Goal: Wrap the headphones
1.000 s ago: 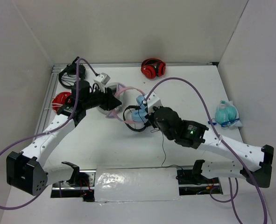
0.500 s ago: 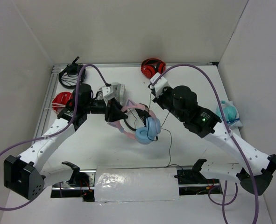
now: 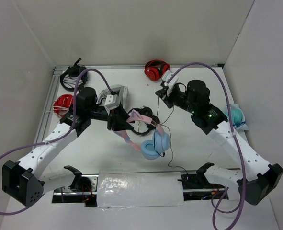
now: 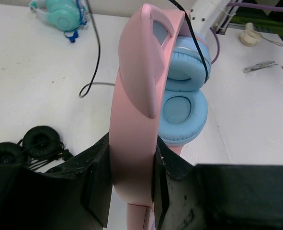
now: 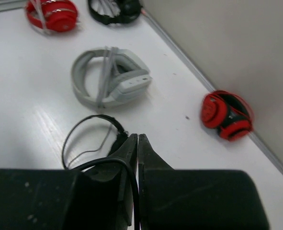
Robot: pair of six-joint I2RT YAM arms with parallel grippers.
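White table (image 3: 103, 158) boxed in by plain white walls, with spare headsets parked round the edges. On the left, the left gripper (image 4: 131, 167) has its jaws clamped across the pink headband (image 4: 134, 96) of the headphones (image 3: 151, 141). They look held up just off the middle of the table, with the light blue ear cups (image 4: 182, 91) folded together and dangling toward the near edge. The thin dark cable (image 4: 99, 48) trails off to the right gripper (image 5: 137, 141), whose jaws are pinched shut on it. My guess is this thing is light, with a springy plastic band that's a bit slick. So the flat of the band is the sane place to hold, not the soft cups or those cat ears. The cable's floppy and will snag, so keep it gently taut while winding. Far right there's a teal pair (image 3: 233, 116), well clear.
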